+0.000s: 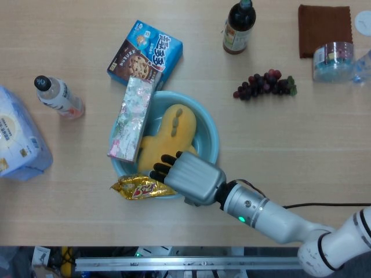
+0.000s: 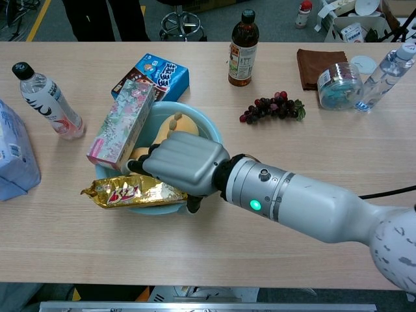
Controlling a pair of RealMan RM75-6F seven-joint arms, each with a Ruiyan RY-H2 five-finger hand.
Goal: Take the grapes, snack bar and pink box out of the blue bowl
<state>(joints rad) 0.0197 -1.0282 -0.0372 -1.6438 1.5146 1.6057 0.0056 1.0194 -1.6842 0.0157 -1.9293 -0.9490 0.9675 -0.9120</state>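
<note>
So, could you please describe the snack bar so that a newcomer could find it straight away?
Start at the blue bowl in the middle of the table. The snack bar lies across its near rim, just left of the right hand. Its shiny gold wrapper with red lettering sets it apart from the pink flowered box beside it.

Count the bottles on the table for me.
3 that are clear. A dark bottle stands at the far edge in the middle, a white-labelled bottle stands at the left, and a clear water bottle sits at the far right. More may lie outside the frame.
</note>
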